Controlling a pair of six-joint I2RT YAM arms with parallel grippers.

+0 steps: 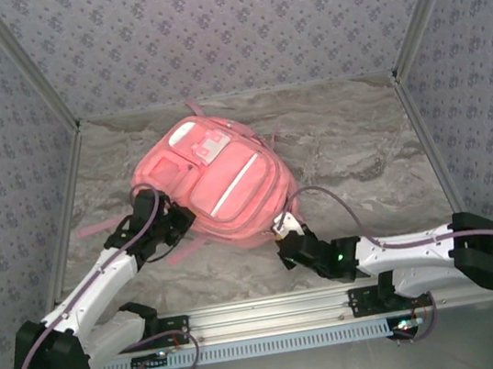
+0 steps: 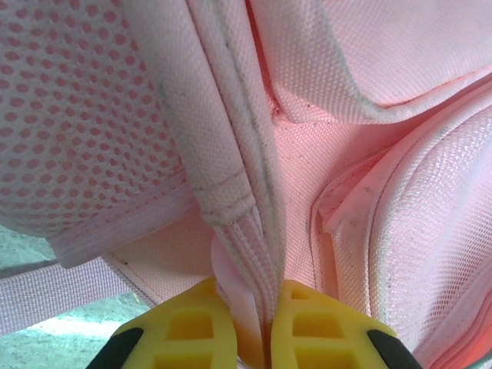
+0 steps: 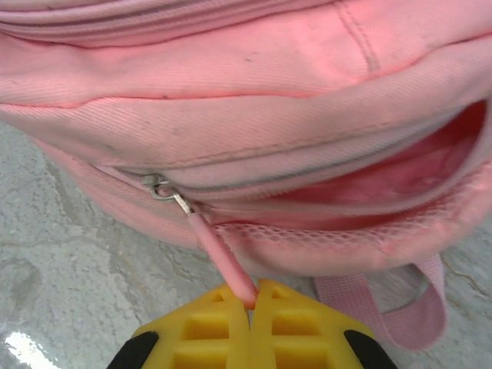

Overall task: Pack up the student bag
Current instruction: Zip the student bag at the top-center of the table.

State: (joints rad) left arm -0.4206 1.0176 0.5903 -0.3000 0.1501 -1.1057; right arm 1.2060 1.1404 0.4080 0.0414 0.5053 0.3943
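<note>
A grey-and-white marbled bench [image 1: 363, 158] spans the middle of the top view. One item lies on it: the pink student bag [image 1: 219, 184], flat on its back left of centre, front pockets facing up and its top end toward the lower right of the frame. A pink strap [image 1: 95, 229] trails from the bag across the surface toward the left edge. In the right wrist view, a strap loop [image 3: 419, 307] rests on the marbled top at lower right.
</note>
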